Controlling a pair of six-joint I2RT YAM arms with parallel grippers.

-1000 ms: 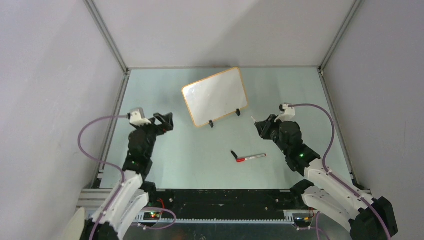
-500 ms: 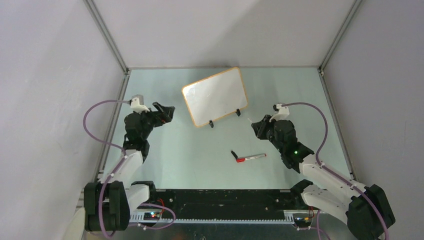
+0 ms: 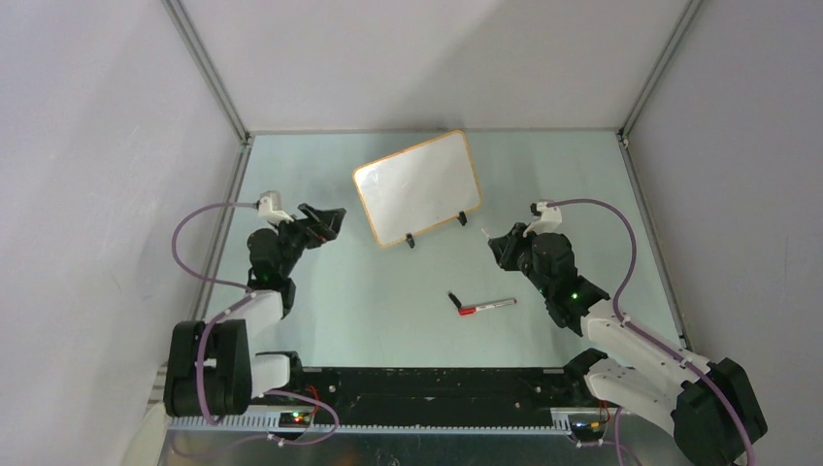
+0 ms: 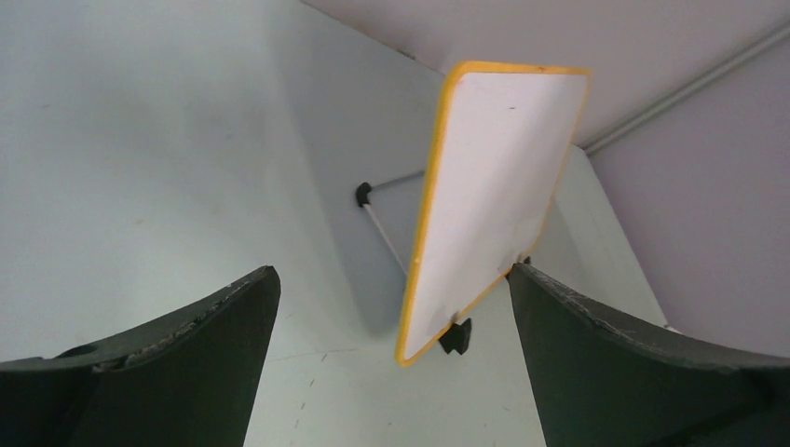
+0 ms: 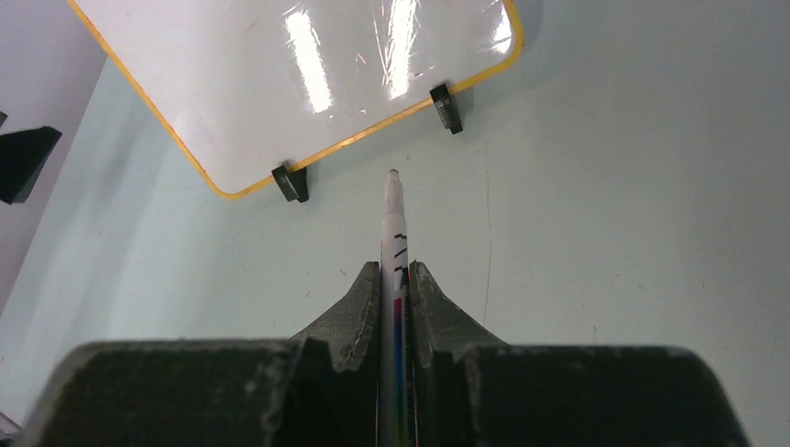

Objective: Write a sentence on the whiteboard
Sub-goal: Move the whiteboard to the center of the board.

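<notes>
Jaws first: how are the left jaws set?

They are spread wide, with nothing between them. In the left wrist view the whiteboard (image 4: pixel 489 196) is framed in the gap, well apart from them.

And the right jaws?

They are closed on a marker (image 5: pixel 393 233), which is gripped along its barrel so that the bare tip sticks out ahead.

Where is the whiteboard found?

It is stood at the far middle of the surface (image 3: pixel 369 291), propped on two black clip feet (image 5: pixel 292 183) and leaned back, turned at an angle to the surface's edges. Its orange frame is seen all round, and glare streaks are caught on the white face in the right wrist view.

How is the marker placed against it?

The tip is pointed at the board's near edge, between the two feet, and a strip of bare surface is seen between tip and frame.

Is anything else seen on the surface?

A second pen (image 3: pixel 488 306) with a red band is laid nearer the arm bases, with a small black piece (image 3: pixel 453 297) at its left end. Whether the two touch cannot be told.
</notes>
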